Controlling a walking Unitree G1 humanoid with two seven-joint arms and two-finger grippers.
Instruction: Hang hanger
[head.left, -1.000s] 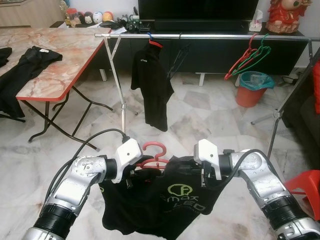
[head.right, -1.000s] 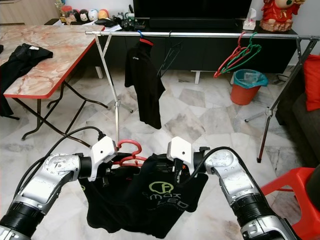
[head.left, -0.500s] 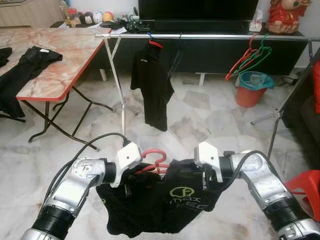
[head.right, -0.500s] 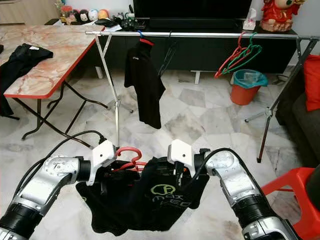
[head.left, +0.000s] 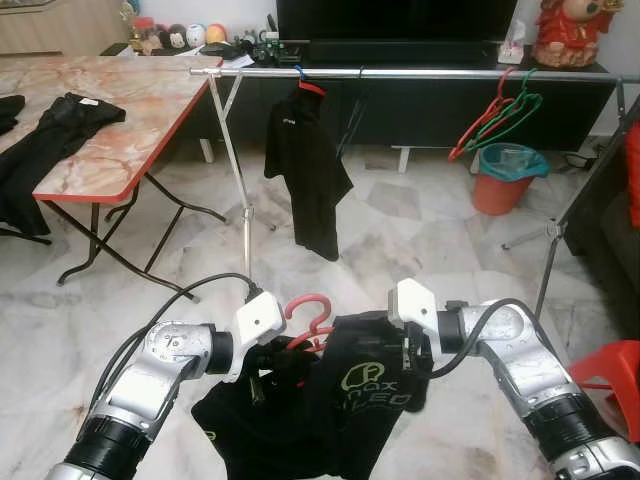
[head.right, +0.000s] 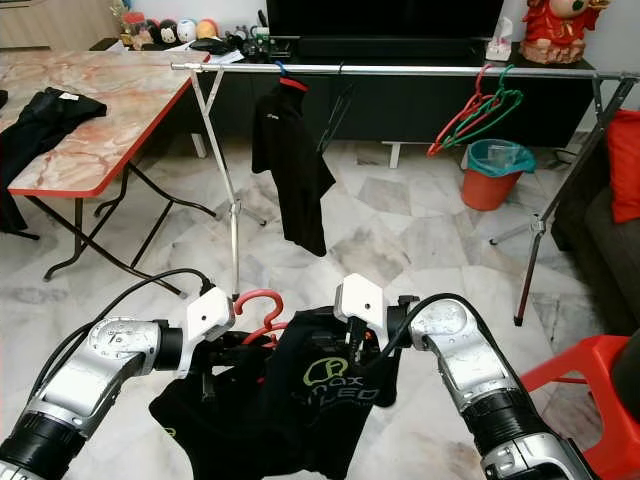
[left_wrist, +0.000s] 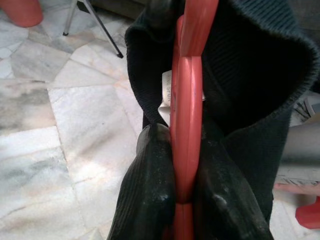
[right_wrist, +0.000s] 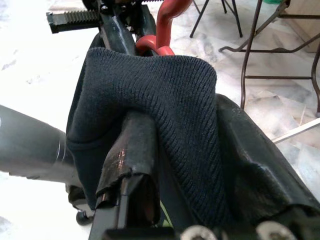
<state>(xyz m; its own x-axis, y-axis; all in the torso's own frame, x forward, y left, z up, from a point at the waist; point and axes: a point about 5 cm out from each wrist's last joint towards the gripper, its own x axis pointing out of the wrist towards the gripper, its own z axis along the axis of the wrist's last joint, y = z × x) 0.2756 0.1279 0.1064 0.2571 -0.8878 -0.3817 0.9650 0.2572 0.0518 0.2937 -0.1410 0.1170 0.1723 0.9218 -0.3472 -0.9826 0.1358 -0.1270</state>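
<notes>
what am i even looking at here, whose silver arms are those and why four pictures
The silver arms belong to a walking humanoid robot. Two pictures come from cameras in its head, looking down; the other two come from cameras on its wrists, looking along its black fingers. The left gripper is shut on a red hanger. The right gripper is open around the collar of a black shirt being fitted onto that hanger. Ahead stands a metal clothes rail with another black shirt and spare hangers on it. To the robot's left, a marble-patterned table holds dark clothes.
</notes>
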